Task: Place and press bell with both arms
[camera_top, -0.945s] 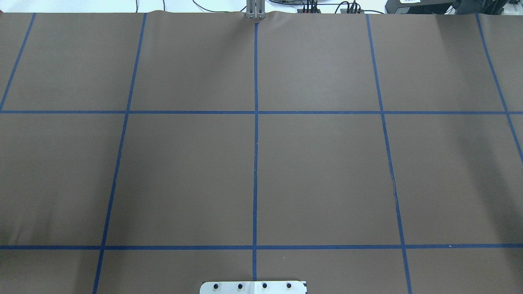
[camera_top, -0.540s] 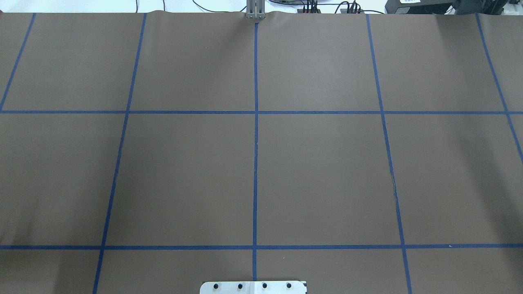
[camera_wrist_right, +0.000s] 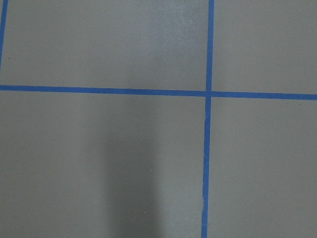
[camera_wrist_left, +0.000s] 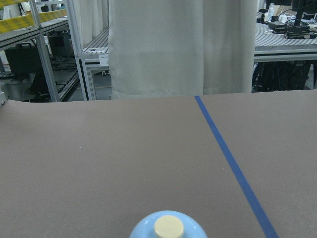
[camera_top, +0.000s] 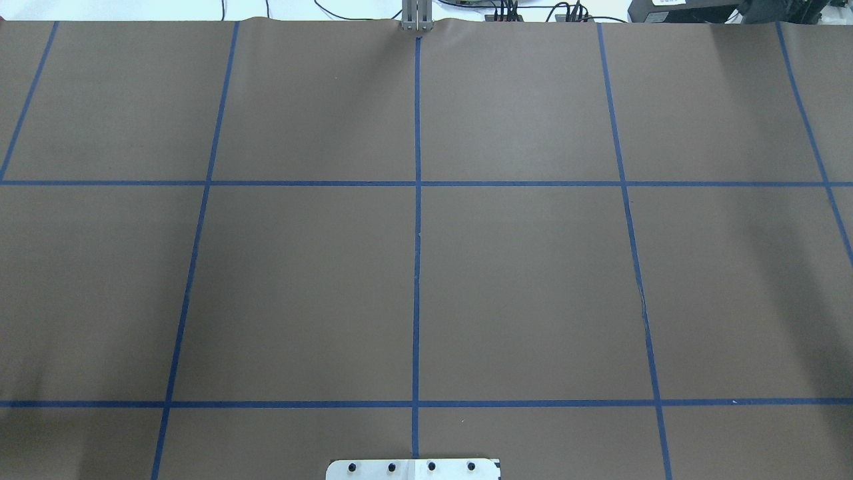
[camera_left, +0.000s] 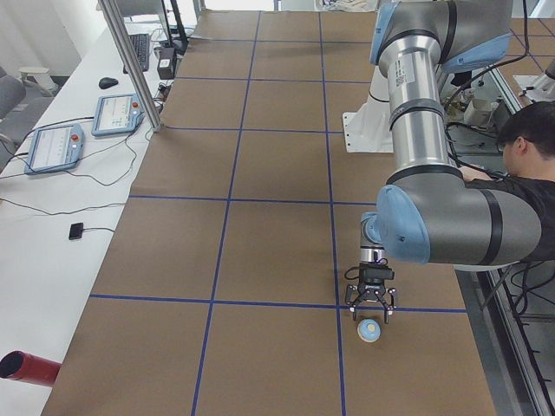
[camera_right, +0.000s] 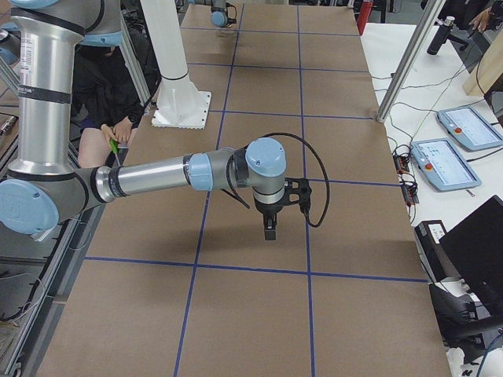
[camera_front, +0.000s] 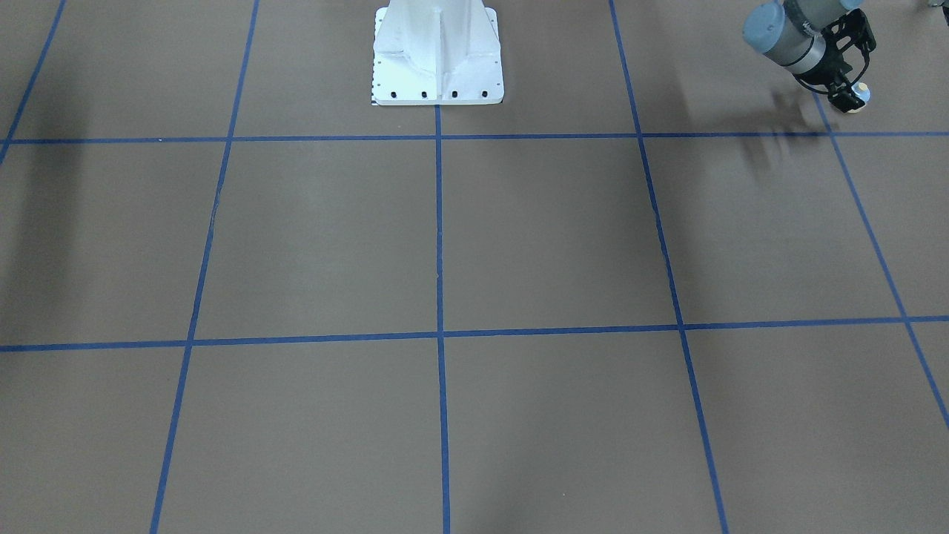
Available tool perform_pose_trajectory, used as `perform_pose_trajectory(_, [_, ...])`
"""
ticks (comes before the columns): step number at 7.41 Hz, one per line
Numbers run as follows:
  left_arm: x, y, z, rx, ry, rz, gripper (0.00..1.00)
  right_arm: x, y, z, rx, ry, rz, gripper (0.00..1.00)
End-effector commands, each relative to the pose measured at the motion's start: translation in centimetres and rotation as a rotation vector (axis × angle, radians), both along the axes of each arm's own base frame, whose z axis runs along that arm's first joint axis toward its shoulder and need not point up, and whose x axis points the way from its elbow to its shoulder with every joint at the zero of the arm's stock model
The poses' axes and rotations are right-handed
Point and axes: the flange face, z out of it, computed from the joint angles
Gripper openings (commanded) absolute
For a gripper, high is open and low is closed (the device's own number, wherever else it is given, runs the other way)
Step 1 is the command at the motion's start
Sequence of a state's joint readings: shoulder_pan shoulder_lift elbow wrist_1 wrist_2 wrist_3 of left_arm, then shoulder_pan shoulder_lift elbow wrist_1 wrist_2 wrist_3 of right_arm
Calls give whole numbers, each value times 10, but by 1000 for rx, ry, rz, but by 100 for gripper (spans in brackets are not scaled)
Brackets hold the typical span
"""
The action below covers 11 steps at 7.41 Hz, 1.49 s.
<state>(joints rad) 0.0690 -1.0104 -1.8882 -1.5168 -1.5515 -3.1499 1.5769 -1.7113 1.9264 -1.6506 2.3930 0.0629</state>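
Observation:
The light-blue bell [camera_left: 369, 329] with a cream button stands on the brown table near the robot's left end. It also shows in the front-facing view [camera_front: 860, 92] and at the bottom edge of the left wrist view [camera_wrist_left: 168, 228]. My left gripper [camera_left: 371, 312] hangs just beside it with its fingers spread open, also seen in the front-facing view [camera_front: 847, 96]. My right gripper [camera_right: 269, 232] points down above the table's middle on the robot's right side, empty. It shows only in the exterior right view, so I cannot tell whether it is open or shut. The overhead view shows neither arm nor the bell.
The white bolted pedestal [camera_front: 437, 59] stands at the robot's edge of the table. Blue tape lines grid the brown cover [camera_top: 533, 280]. A person [camera_left: 525, 165] sits behind the robot. Teach pendants [camera_left: 117, 114] and a metal post [camera_left: 130, 61] stand on the far white bench.

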Motion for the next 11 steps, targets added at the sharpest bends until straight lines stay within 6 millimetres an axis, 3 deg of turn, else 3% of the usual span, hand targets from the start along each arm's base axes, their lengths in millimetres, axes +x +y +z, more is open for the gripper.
perform_pose_trajectory(1, [2, 1, 14, 0, 2, 4, 100, 0, 0, -3, 7, 3, 0, 100])
perform_pose_trajectory(7, [-6, 3, 31, -1, -22, 28, 100, 0, 0, -3, 7, 3, 0, 100])
perform_pose_trajectory(8, [-7, 3, 32, 2, -25, 21, 85, 0, 0, -4, 7, 2, 0, 100])
perform_pose_trajectory(10, [-9, 4, 37, 7, -34, 23, 18, 0, 1, -3, 6, 2, 0, 100])
perform_pose_trajectory(11, [-10, 4, 37, 8, -34, 24, 0, 0, 1, -3, 6, 2, 0, 100])
